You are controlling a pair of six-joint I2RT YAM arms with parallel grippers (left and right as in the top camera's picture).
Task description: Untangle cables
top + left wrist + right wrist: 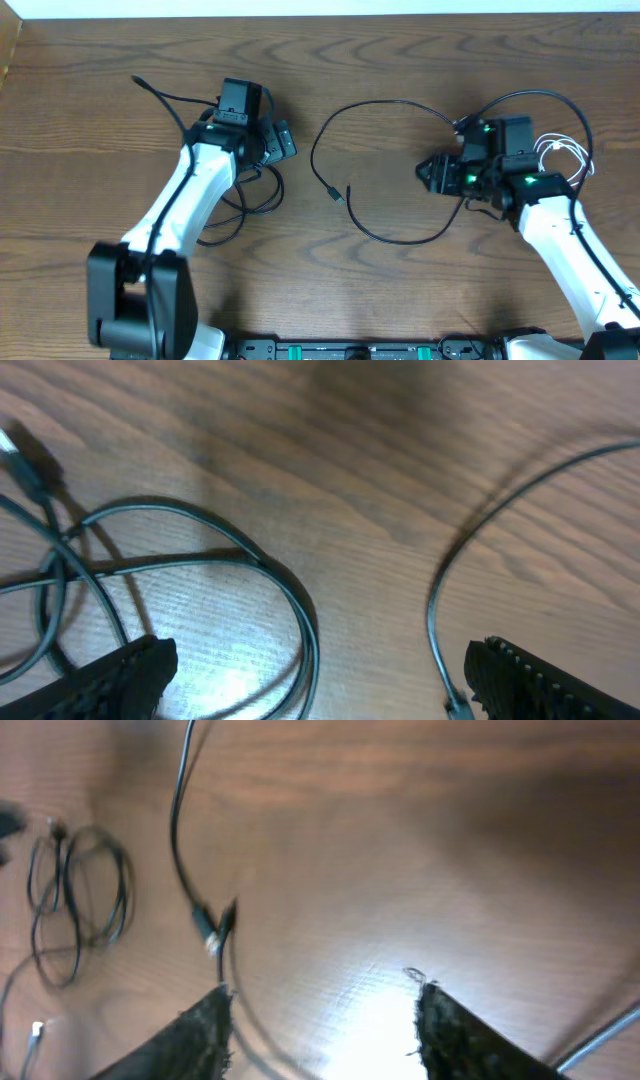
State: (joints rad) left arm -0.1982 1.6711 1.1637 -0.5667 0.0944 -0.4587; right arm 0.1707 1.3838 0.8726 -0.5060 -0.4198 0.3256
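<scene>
A long black cable (330, 125) arcs across the middle of the table, and its two plug ends (338, 194) lie close together. A coiled black cable (262, 195) lies partly under my left arm. A white cable (562, 150) is bunched at the far right. My left gripper (280, 145) hangs open over the coil; in the left wrist view the loop (290, 590) and a plug end (458, 705) lie below its wide jaws (320, 665). My right gripper (430, 172) is open and holds nothing (322, 1010). A thin cable strand (230, 955) runs beside its left finger (200, 1035).
Wooden table (400, 300) with its back edge along the top of the overhead view. Thicker black cords (530, 95) loop behind my right wrist. A bend in my left arm's own cable points toward the far left corner.
</scene>
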